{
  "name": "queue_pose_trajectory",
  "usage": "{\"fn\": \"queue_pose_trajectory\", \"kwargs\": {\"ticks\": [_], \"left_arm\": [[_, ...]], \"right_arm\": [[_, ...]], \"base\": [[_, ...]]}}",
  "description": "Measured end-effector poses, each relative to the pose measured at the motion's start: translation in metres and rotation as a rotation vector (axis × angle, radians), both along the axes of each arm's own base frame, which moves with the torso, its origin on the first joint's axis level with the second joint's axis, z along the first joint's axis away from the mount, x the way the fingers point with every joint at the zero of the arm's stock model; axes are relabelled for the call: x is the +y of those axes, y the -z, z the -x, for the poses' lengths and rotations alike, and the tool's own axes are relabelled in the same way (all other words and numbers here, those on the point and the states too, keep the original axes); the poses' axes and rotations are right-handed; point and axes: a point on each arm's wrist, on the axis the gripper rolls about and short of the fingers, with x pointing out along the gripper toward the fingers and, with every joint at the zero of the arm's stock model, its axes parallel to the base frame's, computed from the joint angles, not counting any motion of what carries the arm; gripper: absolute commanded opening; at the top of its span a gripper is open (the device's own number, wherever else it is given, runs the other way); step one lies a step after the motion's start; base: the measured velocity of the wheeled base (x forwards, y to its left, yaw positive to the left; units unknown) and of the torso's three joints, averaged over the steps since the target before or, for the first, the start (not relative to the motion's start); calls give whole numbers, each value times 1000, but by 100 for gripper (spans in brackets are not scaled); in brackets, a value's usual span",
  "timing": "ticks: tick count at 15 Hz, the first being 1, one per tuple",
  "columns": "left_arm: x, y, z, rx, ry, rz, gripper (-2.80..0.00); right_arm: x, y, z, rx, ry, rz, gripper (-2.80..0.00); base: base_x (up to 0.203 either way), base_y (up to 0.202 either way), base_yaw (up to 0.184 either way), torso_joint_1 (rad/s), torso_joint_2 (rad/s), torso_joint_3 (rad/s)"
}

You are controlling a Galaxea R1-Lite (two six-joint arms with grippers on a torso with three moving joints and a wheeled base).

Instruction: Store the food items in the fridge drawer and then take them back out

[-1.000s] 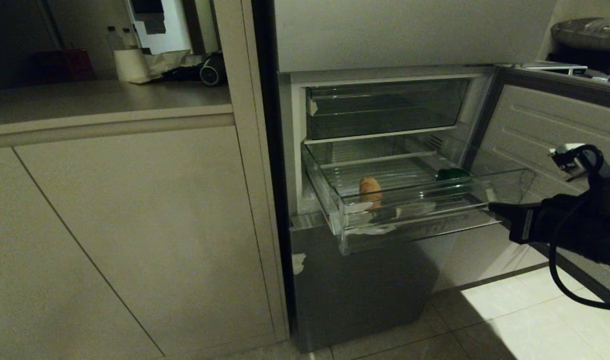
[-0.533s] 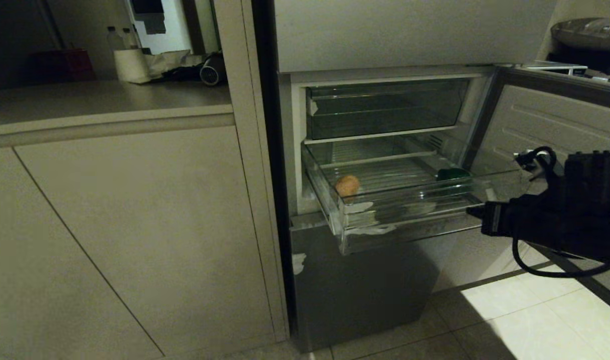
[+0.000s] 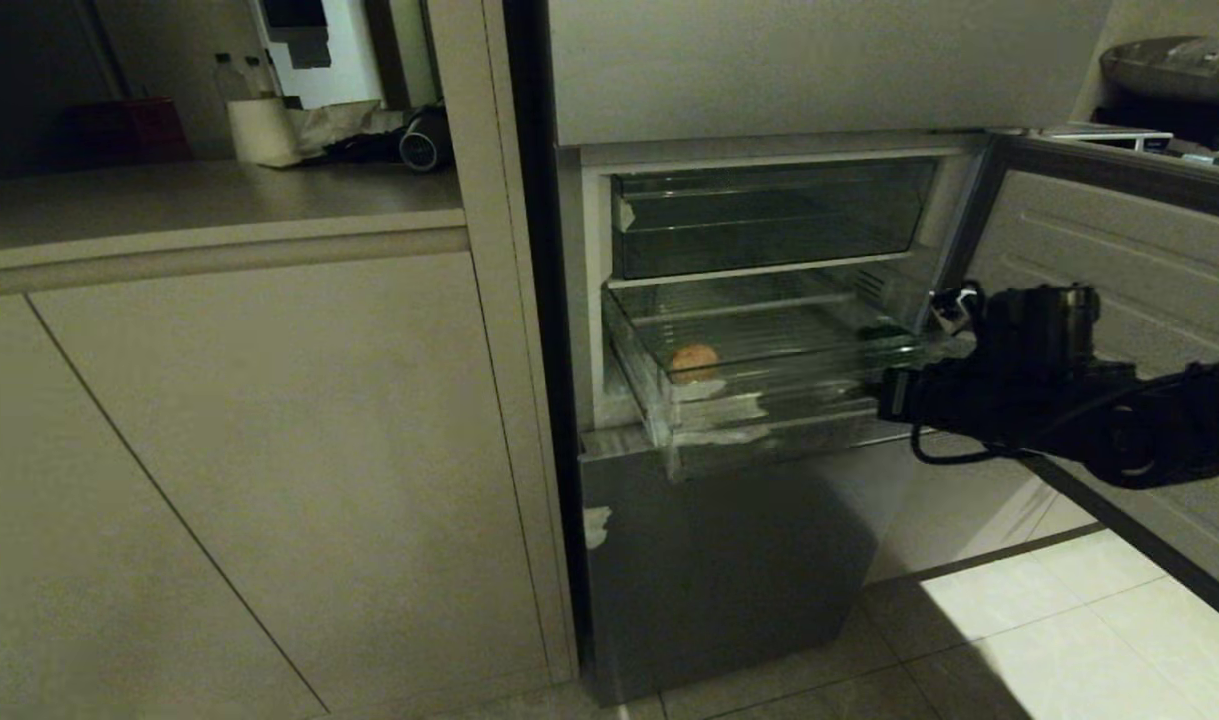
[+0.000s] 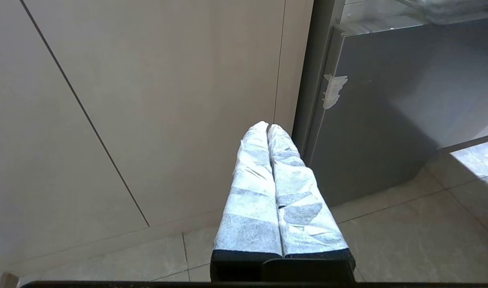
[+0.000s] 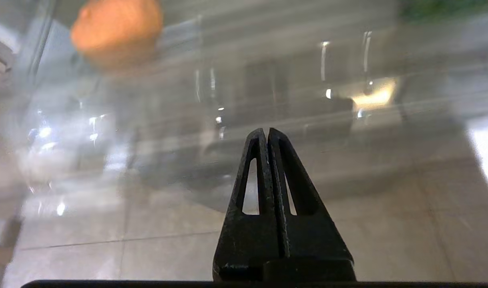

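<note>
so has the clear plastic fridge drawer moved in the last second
Yes. The clear plastic fridge drawer has slid back into the fridge: its taped front lip now sits nearly over the grey steel lower door panel, pushed by the shut right tool.

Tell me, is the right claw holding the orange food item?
No, the right claw is shut and empty; the orange item lies inside the drawer.

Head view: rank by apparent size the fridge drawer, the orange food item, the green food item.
1. fridge drawer, by far the largest.
2. orange food item.
3. green food item, only a sliver shows beside the right arm, so its rank against the orange one is unsure.
</note>
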Motion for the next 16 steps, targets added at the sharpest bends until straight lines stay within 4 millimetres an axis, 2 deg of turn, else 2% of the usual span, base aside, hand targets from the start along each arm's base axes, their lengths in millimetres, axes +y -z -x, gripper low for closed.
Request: {"fn": "queue_pose_trajectory", "kwargs": {"ticks": [6,8,13,16], "left_arm": [[0,0,0,0,0,0,-280],[0,0,0,0,0,0,-280],[0,0,0,0,0,0,-280],[0,0,0,0,0,0,-280]], "right_arm": [[11,2,-87,-170,-80,-117,-280],[14,4,-109,-259,-105,-178,-280],[17,7,-136,-341,-146,-238,-280],[20,12,-144,-358,-151,-242,-280]], "base": [[0,0,0,0,0,0],[0,0,0,0,0,0],[0,0,0,0,0,0],[0,0,0,0,0,0]]}}
